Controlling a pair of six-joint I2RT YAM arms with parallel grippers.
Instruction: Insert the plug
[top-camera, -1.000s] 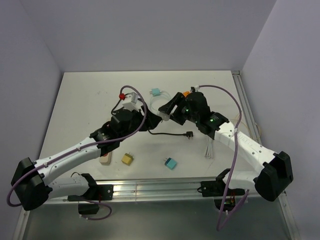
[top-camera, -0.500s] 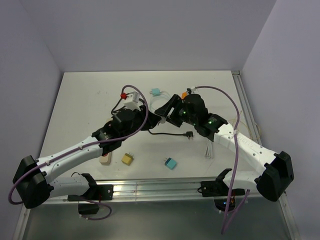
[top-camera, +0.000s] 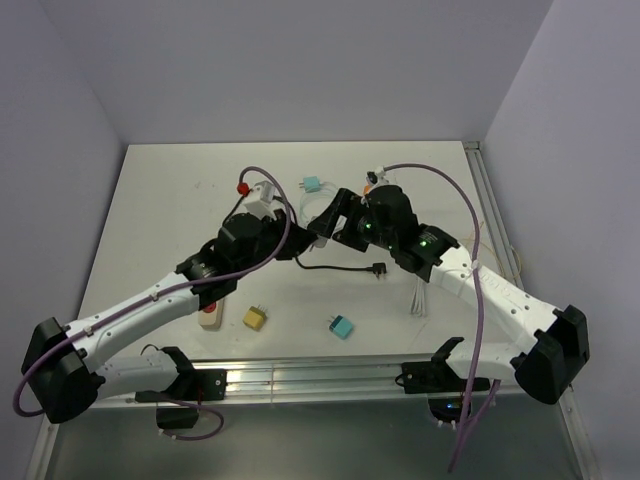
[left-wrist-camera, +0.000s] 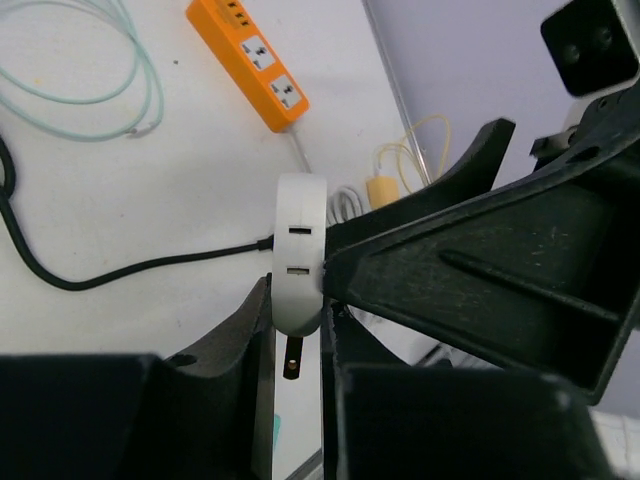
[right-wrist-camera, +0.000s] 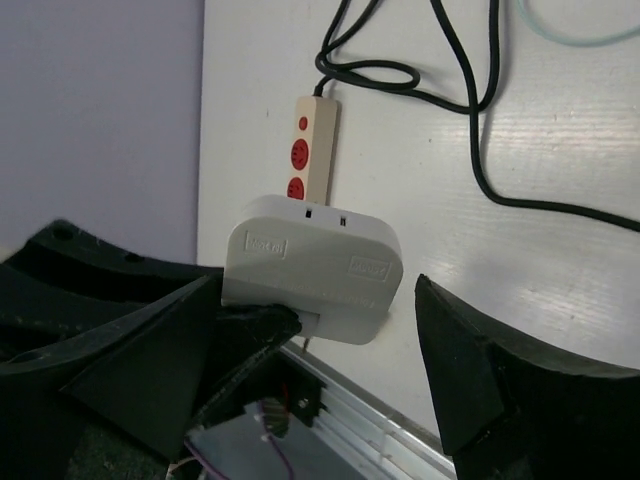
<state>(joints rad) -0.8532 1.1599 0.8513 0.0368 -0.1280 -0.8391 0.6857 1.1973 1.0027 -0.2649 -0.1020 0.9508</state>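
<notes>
The left arm reaches toward 2 o'clock and the right arm toward 10 o'clock, and they meet over mid-table. There the left gripper (left-wrist-camera: 297, 300) is clamped on the white plug (left-wrist-camera: 298, 225), and the right gripper (right-wrist-camera: 318, 290) has its jaws spread either side of it. In the left wrist view, an orange power strip (left-wrist-camera: 258, 60) lies at 12 o'clock of the plug and a black cable (left-wrist-camera: 120, 272) at 9 o'clock.

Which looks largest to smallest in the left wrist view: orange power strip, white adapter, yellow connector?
Tied first: white adapter and orange power strip look alike, adapter nearer the camera.
Last: yellow connector.
</notes>
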